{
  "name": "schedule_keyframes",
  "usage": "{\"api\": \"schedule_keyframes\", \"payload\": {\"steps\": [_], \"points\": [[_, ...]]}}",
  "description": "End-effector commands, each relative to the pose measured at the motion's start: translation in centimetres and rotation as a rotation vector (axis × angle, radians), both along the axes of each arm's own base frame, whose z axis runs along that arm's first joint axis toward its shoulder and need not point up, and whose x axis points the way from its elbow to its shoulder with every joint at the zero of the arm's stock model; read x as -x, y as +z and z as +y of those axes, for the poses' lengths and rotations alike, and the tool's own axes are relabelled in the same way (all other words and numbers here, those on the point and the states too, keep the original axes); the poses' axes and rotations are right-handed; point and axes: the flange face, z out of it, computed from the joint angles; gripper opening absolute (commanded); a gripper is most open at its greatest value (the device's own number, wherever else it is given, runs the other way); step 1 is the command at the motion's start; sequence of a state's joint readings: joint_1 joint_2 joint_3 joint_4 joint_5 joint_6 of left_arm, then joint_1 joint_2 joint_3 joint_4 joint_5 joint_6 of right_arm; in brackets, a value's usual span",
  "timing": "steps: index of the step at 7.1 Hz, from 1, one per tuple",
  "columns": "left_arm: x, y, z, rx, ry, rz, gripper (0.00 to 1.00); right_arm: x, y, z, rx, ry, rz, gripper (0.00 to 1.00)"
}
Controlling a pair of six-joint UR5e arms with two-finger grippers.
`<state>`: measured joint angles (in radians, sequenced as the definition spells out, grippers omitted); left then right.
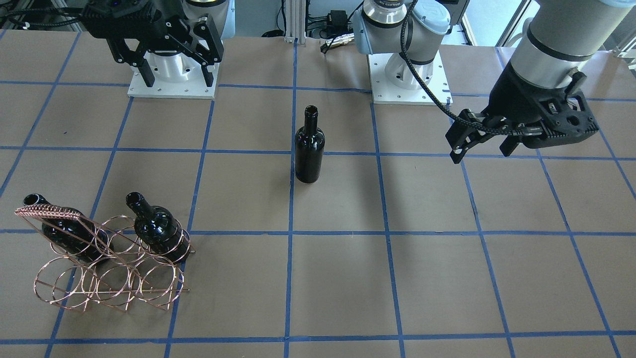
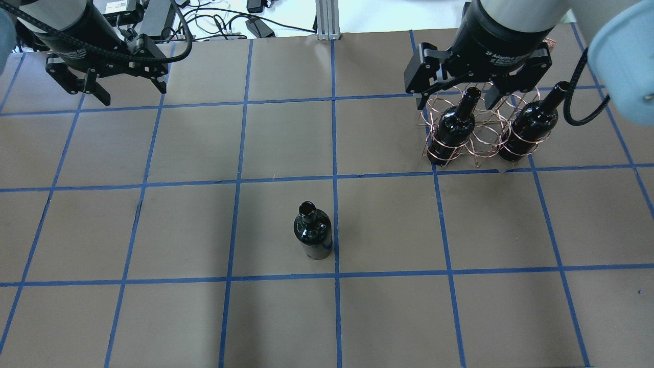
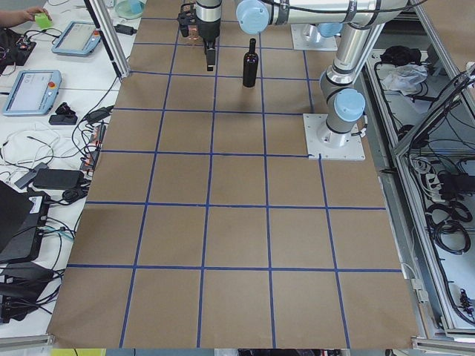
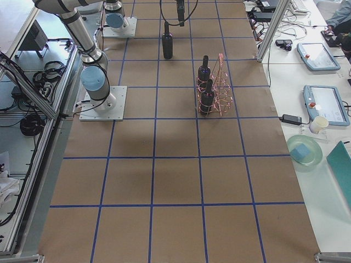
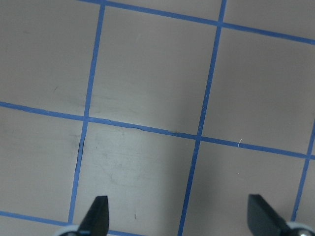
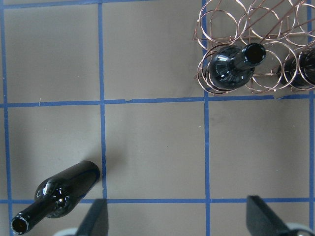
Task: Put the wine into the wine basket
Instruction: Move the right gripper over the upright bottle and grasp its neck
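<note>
- The wine (image 1: 309,146), a glossy near-black bottle with no label and a slim, lipped neck, stands upright near the middle of the table (image 1: 338,278), well apart from the wine basket (image 1: 107,283).
- The front-facing view shows the basket's braided handle (image 1: 47,213) and 2 more bottles (image 1: 159,231) in its rings; overhead, the right arm (image 2: 503,36) covers that handle.
- The left gripper (image 1: 481,153) and right gripper (image 1: 179,79) both hang with fingers spread, empty.

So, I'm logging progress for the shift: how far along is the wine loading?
Done: two bottles sit in the rack, one at each end. In hand: nothing; the left fingers and right fingers are open and empty. Left: the third bottle, upright mid-table, goes into the gap between them.
</note>
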<state>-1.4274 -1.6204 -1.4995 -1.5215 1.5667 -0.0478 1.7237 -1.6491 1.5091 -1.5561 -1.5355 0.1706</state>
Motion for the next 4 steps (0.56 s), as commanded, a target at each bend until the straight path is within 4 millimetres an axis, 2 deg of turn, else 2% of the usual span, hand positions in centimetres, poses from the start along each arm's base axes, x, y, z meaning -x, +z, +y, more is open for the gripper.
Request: {"api": "schedule_keyframes", "payload": {"steps": [1, 2, 3, 4], "points": [[-0.7, 0.6, 1.5, -0.036, 0.005, -0.001, 1.0, -5.0, -1.6, 1.0, -0.034, 0.0, -0.007, 1.0], [-0.5, 1.0, 1.8, -0.032, 0.002, -0.002, 1.0, -8.6, -2.9, 1.7, -0.061, -0.03, -0.005, 1.0], [-0.6, 1.4, 2.1, -0.03, 0.007, -0.002, 1.0, -13.2, -3.8, 1.5, 0.016, -0.072, -0.056, 1.0], [-0.4, 1.7, 2.8, -0.038, 0.005, 0.004, 1.0, -17.2, -5.6, 2.5, 0.029, -0.026, -0.056, 1.0]]}}
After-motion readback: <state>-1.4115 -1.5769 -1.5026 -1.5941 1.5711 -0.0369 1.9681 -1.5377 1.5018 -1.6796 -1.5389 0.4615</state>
